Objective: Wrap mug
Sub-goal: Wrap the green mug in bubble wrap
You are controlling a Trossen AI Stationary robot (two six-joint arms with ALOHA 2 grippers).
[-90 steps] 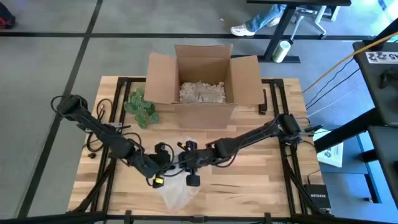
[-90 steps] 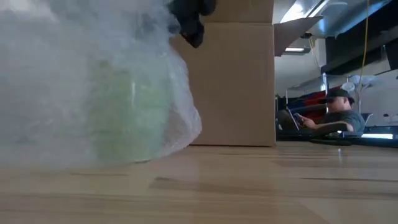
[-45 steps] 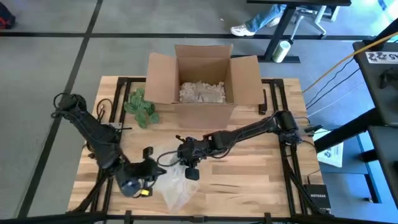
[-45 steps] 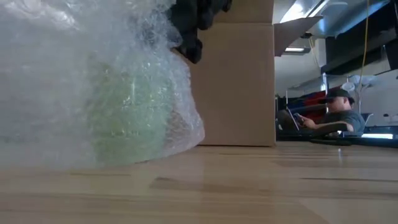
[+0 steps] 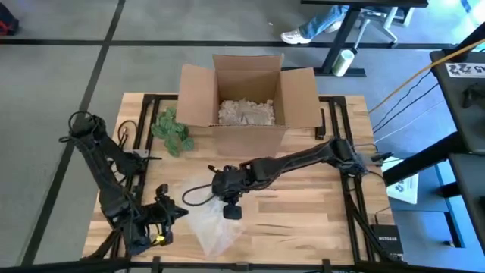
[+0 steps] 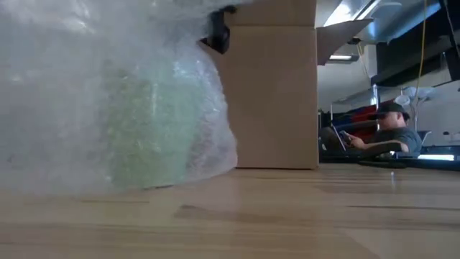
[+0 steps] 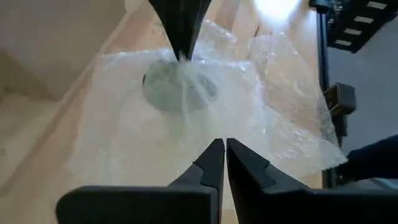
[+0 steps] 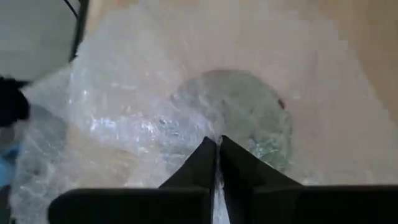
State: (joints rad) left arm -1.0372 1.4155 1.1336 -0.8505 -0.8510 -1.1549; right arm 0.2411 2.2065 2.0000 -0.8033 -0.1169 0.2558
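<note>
1. Mug point(image 6: 147, 122) stands on counter point(image 5: 303, 216), under bubble wrap point(image 5: 212, 227), directly below right tool point(image 5: 232, 212).
2. Right tool pinches wrap; left tool point(image 5: 161, 227) clenched, empty, alongside.
3. Keep pinch firm; draw wrap fully across.

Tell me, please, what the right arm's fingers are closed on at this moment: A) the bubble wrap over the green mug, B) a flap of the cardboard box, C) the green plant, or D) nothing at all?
A: in the right wrist view the right gripper pinches the bubble wrap directly above the green mug, which shows through it.
</note>
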